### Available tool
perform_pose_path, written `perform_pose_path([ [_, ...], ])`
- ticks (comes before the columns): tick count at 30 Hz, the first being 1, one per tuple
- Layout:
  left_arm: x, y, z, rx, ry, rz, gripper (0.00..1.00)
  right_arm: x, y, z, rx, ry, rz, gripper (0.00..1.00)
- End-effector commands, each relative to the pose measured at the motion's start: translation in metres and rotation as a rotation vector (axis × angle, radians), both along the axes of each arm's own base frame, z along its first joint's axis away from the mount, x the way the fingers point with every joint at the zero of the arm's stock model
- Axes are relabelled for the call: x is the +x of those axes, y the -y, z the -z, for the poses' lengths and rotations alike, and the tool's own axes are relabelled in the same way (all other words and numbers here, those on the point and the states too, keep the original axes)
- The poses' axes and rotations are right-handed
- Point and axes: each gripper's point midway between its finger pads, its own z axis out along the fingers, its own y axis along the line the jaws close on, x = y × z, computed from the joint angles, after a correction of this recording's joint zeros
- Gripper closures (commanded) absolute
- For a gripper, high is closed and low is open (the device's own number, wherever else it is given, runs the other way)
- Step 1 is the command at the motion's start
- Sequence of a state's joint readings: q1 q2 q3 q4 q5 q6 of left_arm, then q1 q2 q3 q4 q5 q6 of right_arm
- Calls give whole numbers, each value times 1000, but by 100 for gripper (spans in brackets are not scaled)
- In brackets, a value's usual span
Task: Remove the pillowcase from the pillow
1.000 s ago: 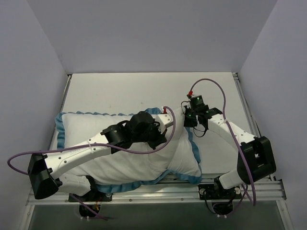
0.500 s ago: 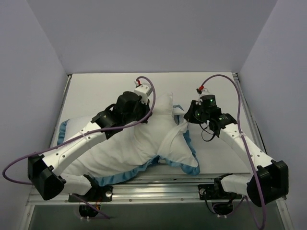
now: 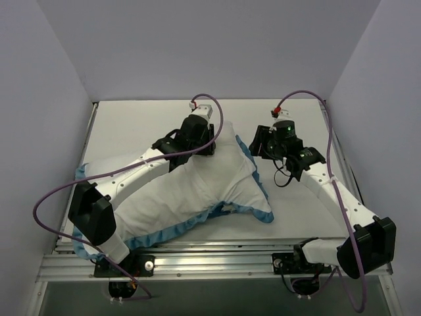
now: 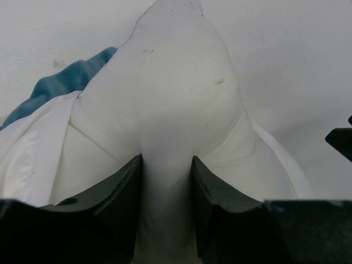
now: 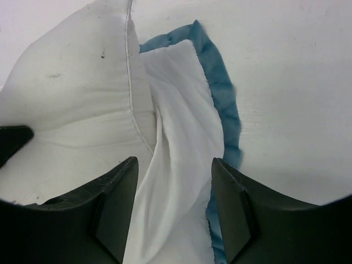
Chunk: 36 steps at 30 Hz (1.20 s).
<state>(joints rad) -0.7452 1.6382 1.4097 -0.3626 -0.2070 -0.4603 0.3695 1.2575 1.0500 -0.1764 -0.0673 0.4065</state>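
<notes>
The pillow (image 3: 227,139) pokes one plump white corner out of the pillowcase (image 3: 191,197), which lies white side out with its blue ruffled trim (image 3: 260,192) along the edges. My left gripper (image 3: 212,139) is at that corner. In the left wrist view its jaws (image 4: 165,165) stand apart, the pillow (image 4: 176,93) bulging between them. My right gripper (image 3: 258,145) is just right of the opening. Its jaws (image 5: 173,165) stand wide apart over a loose fold of the pillowcase (image 5: 181,110), beside the pillow (image 5: 77,93).
White tabletop (image 3: 145,125) enclosed by grey walls on three sides. An aluminium rail (image 3: 217,260) runs along the near edge by the arm bases. Purple cables loop over both arms. The pillowcase's left end reaches the table's left edge (image 3: 80,178).
Both arms moved toward the far side, drawing the pillow corner and the pillowcase's opening up with them. Both grippers, shut before, now stand with jaws apart.
</notes>
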Motion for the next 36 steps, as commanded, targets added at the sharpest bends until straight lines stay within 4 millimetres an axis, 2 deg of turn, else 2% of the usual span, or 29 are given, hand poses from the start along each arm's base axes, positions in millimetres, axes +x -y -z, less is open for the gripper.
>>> perform_pose_path([
  [1, -1, 10, -36, -115, 36, 9, 51, -6, 11, -24, -32, 56, 76, 48],
  [2, -9, 12, -46, -125, 53, 31, 40, -9, 11, -23, -33, 55, 81, 47],
  [3, -15, 15, -52, -119, 65, 53, 24, -13, 11, -22, -30, 54, 84, 46],
  [4, -21, 12, -55, -74, 87, 74, 18, -18, 10, -25, -22, 64, 83, 45],
  [5, -28, 12, -64, -59, 115, 95, 13, -24, 9, -16, -15, 45, 87, 44],
  [6, -42, 21, -72, -33, 144, 146, 10, -29, 9, -13, -10, 39, 89, 43],
  [7, -51, 21, -70, 46, 171, 198, 7, -34, 10, -15, -1, 48, 95, 40],
  [9, -65, 21, -74, 125, 220, 231, 7, -45, 7, -6, 19, 29, 102, 38],
  [10, -75, 23, -66, 181, 229, 279, 6, -51, 7, -10, 37, 42, 105, 36],
  [12, -83, 22, -57, 204, 219, 313, 6, -60, 4, -1, 58, 27, 115, 36],
  [13, -85, 19, -44, 230, 200, 327, 7, -65, 3, -4, 79, 36, 116, 36],
  [18, -87, 20, -9, 282, 128, 349, 7, -79, -5, 10, 133, 9, 122, 36],
  [22, -77, 22, 15, 275, 74, 321, 11, -81, -14, 10, 177, 7, 122, 36],
  [23, -71, 19, 24, 278, 52, 309, 14, -80, -16, 10, 184, 7, 118, 36],
  [26, -68, 24, 34, 239, 22, 319, 25, -81, -30, 12, 182, -5, 82, 35],
  [27, -68, 24, 38, 233, 11, 319, 37, -81, -35, 13, 182, -11, 70, 35],
  [30, -67, 27, 38, 204, 3, 315, 61, -83, -50, 13, 169, -21, 45, 35],
  [31, -68, 27, 39, 198, -1, 312, 77, -83, -53, 16, 154, -26, 44, 35],
  [34, -69, 29, 39, 180, -8, 312, 94, -83, -58, 23, 106, -28, 65, 36],
  [36, -71, 30, 37, 160, -9, 310, 98, -80, -60, 31, 81, -39, 79, 36],
])
